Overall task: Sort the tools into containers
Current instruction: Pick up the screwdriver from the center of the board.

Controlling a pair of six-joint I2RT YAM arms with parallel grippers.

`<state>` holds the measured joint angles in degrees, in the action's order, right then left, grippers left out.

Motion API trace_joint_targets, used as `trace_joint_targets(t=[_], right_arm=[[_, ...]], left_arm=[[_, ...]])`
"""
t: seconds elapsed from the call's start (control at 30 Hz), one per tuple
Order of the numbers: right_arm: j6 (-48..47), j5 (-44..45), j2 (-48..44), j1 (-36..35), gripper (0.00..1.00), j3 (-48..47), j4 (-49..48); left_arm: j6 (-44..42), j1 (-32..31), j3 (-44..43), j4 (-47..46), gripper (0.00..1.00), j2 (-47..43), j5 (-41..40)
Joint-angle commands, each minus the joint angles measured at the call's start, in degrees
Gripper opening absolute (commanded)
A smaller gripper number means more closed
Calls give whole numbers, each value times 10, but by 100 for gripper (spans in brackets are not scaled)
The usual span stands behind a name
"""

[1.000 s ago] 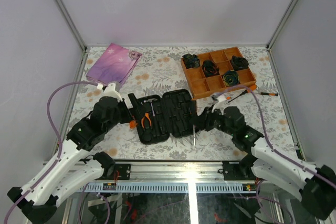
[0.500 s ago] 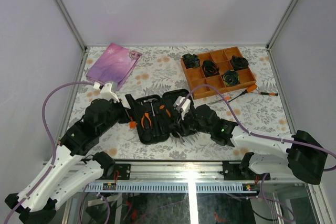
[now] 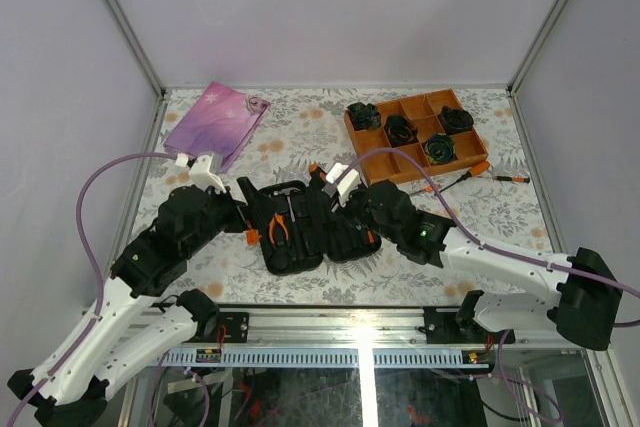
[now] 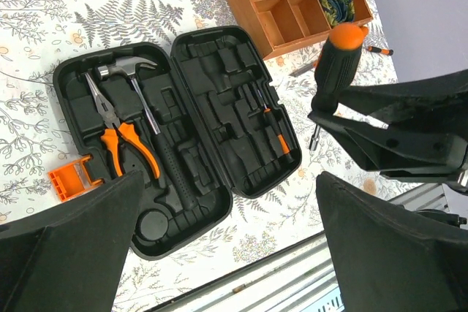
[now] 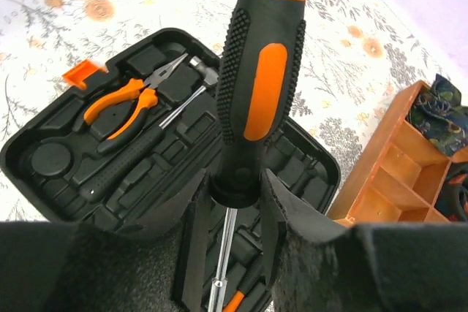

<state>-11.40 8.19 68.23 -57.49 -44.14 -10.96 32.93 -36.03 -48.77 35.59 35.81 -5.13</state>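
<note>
Right jaws clamp the screwdriver (image 5: 256, 93) over the case (image 4: 212, 107); left jaws apart. Next I'd tilt it flat into the 3 o'clock half.

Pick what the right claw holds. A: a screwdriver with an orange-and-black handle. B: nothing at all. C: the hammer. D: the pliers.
A: the right claw is shut on the base of the handle of the screwdriver, while the pliers and the hammer lie in the open case.
</note>
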Motion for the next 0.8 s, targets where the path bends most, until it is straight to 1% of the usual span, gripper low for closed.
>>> trace_joint_targets(t=[0.0, 0.1, 0.13, 0.3, 0.4, 0.47, 0.53, 0.6, 0.67, 0.7, 0.73, 0.77], right_arm=[[77, 71, 19, -3, 0, -59, 22], [177, 104, 38, 0, 0, -92, 47], [209, 103, 48, 6, 0, -105, 61], [339, -1, 123, 73, 0, -190, 154], [368, -51, 163, 105, 0, -230, 199], [372, -58, 175, 112, 0, -236, 203], [372, -59, 170, 114, 0, -215, 179], [355, -70, 146, 114, 0, -176, 124], [309, -97, 107, 115, 0, -125, 30], [292, -111, 94, 115, 0, -98, 5], [273, -124, 74, 113, 0, -76, -41], [251, -135, 62, 111, 0, -60, -60]], left_arm=[[-12, -3, -13, -31, 100, 3, -1], [-8, -4, -14, -36, 100, 6, -3], [-4, -4, -14, -37, 100, 7, -7], [38, -4, -4, -14, 100, 25, -49], [62, -3, 11, -3, 100, 35, -61], [74, -2, 23, -3, 100, 39, -61], [83, 2, 33, -4, 100, 44, -56], [81, 6, 36, -9, 100, 48, -46], [71, 7, 29, -18, 100, 47, -33], [64, 7, 23, -25, 100, 44, -25], [54, 7, 19, -33, 100, 42, -15], [44, 7, 14, -42, 100, 38, -2]])
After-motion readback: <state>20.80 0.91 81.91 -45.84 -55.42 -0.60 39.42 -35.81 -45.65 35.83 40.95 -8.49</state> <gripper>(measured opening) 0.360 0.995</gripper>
